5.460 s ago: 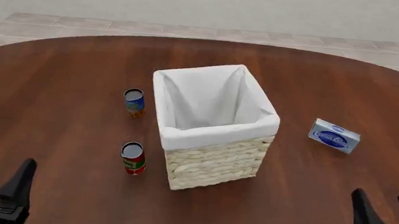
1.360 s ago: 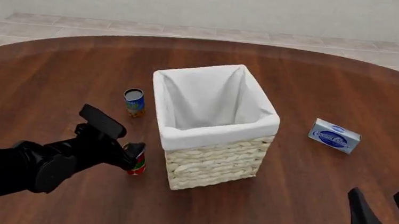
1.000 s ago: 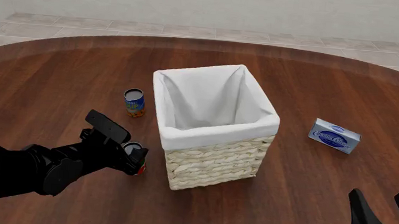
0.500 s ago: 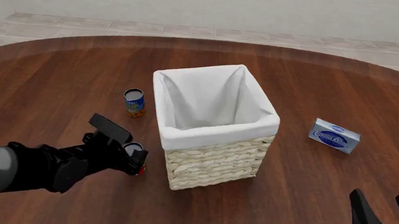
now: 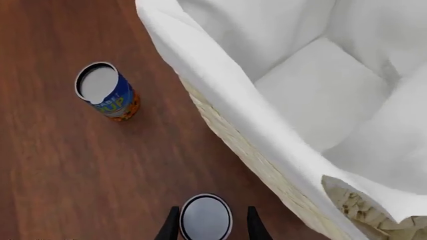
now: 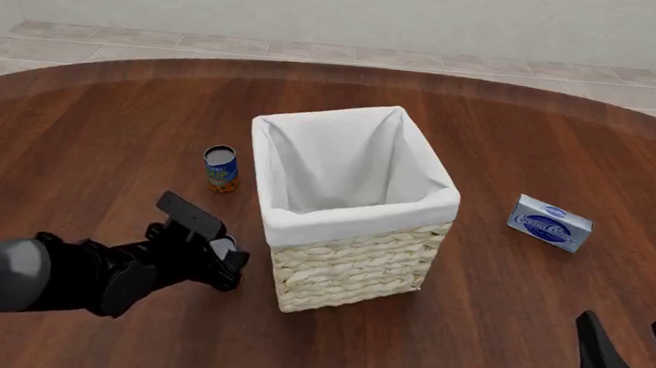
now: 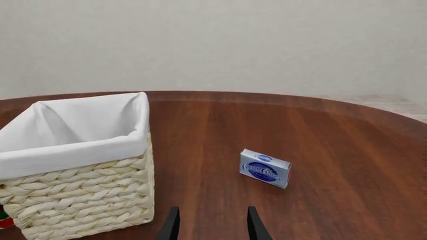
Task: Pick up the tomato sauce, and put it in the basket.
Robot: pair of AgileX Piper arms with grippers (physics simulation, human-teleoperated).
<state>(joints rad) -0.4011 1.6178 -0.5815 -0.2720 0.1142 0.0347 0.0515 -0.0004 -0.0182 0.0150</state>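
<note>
The left gripper [image 6: 220, 255] had sunk lower around the sauce [image 5: 206, 218], fingers on both sides; grip not sure. Right gripper [image 6: 633, 356] rested apart.

Soft, even light fills all three views, bright without glare. The bench [image 6: 519, 146] shows only a mild sheen on its dark wood (no hot spots). Shadows are faint: a dim patch beside the blue-and-orange can [image 5: 107, 92], gentle shading in the folds of the basket [image 6: 357, 257] lining. Everything is sharp, with no blur or visible edge distortion.
</note>
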